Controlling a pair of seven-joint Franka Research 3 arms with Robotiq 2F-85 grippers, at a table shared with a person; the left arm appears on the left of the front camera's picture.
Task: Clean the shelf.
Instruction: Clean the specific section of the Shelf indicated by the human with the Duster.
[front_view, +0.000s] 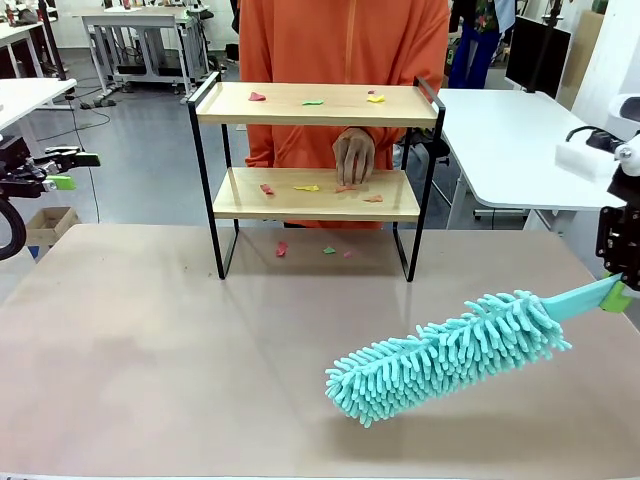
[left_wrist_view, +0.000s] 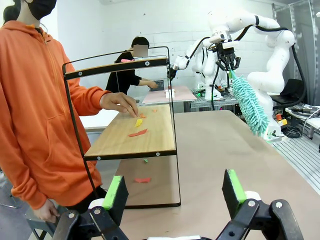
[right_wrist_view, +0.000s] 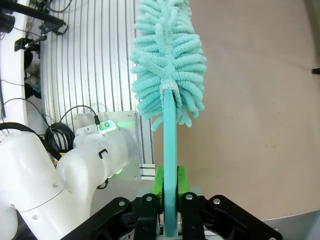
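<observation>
Our right gripper (right_wrist_view: 169, 181) clamps the handle of the teal duster (front_view: 450, 355) before the shelf (front_view: 310, 117) (our left gripper (left_wrist_view: 175, 192) stands wide open)

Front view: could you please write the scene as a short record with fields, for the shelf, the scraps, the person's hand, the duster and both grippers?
shelf: upright at the far side of the table, two tiers
scraps: three on the top board, more on the lower board and on the table beneath
person's hand: over the lower board, near the scraps
duster: teal, head over the table, apart from the shelf
right gripper: shut on the duster's handle
left gripper: open, empty
</observation>
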